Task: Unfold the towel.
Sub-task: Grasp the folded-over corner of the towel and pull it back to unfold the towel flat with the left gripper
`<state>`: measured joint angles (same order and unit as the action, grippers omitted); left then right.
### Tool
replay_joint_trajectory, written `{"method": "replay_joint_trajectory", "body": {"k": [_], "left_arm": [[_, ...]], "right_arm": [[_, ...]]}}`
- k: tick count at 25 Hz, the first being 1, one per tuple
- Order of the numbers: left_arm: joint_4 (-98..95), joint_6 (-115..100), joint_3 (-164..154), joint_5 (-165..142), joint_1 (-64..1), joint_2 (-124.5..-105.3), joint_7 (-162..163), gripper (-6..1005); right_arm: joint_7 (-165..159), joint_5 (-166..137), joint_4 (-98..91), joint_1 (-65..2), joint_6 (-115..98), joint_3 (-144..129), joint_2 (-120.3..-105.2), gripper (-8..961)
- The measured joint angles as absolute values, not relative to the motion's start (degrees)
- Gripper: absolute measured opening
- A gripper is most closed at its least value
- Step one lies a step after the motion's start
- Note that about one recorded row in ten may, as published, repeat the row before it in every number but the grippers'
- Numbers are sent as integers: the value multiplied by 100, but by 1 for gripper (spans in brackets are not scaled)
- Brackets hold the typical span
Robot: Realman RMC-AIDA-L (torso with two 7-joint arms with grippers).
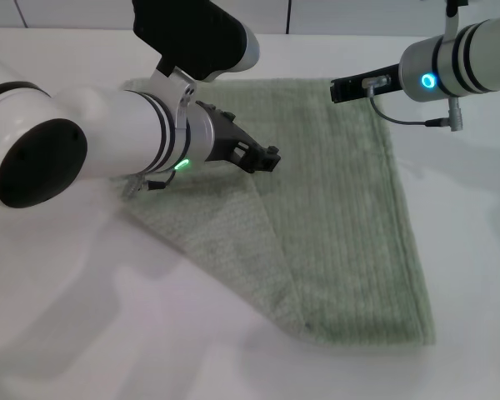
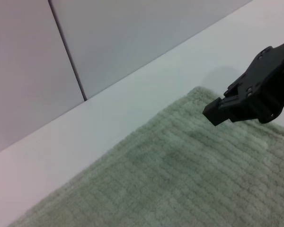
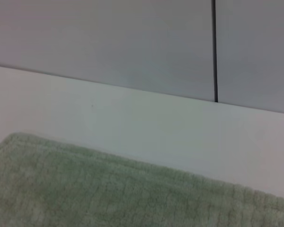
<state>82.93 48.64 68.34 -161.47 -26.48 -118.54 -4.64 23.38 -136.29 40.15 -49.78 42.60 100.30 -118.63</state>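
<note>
The pale green towel (image 1: 342,217) lies on the white table (image 1: 75,325), with a triangular flap (image 1: 217,242) folded over its left part along a diagonal crease. My left gripper (image 1: 269,158) is over the towel's middle, near the top of that crease. My right gripper (image 1: 337,88) is at the towel's far right corner. It also shows in the left wrist view (image 2: 215,114), just above that corner of the towel (image 2: 189,179). The right wrist view shows only the towel's far hemmed edge (image 3: 109,194), bare table and the grey wall.
A grey panelled wall (image 2: 132,38) rises right behind the table's far edge. A grey cable (image 1: 417,121) loops under the right wrist. The left arm's bulky white forearm (image 1: 83,142) hides the towel's left corner.
</note>
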Motion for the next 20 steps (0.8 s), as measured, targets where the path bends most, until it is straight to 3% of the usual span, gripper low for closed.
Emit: {"method": "replay_joint_trajectory", "body": {"k": [20], "left_arm": [[8526, 4959, 6838, -16199, -2528, -11844, -492, 797]], "right_arm": [[2337, -13623, 4228, -4984, 4467, 10029, -11856, -1]]}}
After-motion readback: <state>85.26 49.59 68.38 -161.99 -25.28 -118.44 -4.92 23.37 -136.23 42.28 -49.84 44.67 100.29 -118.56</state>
